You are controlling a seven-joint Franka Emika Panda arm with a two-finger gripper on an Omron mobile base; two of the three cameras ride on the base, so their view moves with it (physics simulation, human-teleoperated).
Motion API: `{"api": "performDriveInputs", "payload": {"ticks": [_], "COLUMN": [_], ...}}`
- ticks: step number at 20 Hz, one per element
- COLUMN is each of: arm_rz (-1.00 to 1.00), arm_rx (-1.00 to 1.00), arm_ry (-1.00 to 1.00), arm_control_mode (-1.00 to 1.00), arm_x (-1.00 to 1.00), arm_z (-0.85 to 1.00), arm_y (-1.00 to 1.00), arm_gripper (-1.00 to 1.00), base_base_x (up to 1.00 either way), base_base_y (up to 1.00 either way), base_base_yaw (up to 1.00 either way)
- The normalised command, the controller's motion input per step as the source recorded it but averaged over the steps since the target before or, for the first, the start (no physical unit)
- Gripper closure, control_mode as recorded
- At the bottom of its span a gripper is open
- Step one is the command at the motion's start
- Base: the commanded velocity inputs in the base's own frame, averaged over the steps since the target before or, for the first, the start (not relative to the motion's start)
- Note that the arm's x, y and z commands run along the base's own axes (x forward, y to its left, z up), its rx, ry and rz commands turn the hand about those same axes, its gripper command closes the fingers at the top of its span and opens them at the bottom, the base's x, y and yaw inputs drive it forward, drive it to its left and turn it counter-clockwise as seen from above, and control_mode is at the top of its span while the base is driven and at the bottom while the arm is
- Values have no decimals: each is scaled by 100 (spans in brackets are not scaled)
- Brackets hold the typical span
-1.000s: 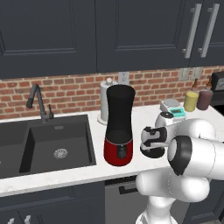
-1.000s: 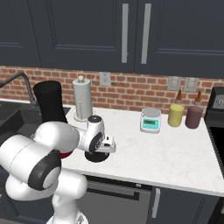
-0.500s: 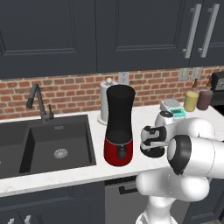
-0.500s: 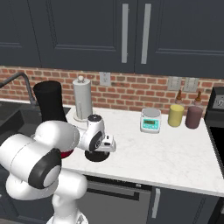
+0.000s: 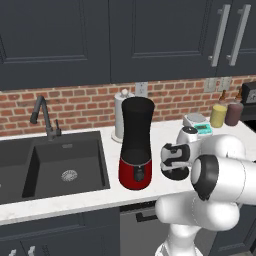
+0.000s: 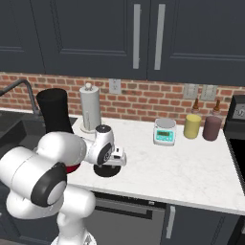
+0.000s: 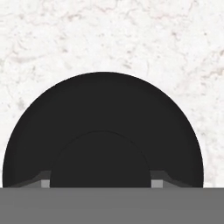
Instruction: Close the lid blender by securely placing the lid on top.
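While flat round matte black lid [image 7: 103,131] lies on speckled marble counter [image 7: 131,39], claw [image 7: 101,183] clamps its knob.

A home kitchen. Dark cabinets [image 5: 150,40] with long metal handles hang above a red brick backsplash [image 5: 85,107]. A white marble counter [image 6: 191,167] carries a black sink [image 5: 55,167] with a dark faucet [image 5: 42,117] at far left, a paper-towel roll [image 6: 90,107], a blender [image 5: 136,145], a kitchen scale [image 6: 165,131] and two bottles [image 6: 202,125].
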Motion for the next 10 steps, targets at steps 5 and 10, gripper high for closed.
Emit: {"api": "performDriveInputs", "payload": {"ticks": [5,10], "arm_rz": [1,0], "arm_rx": [0,0], "arm_ry": [-1,-4], "arm_control_mode": [-100,-100], "arm_x": [-14,-30], "arm_z": [5,54], "arm_y": [8,0], "arm_gripper": [100,100], "base_base_x": [0,0], "base_base_y": [0,0], "base_base_yaw": [0,0]}}
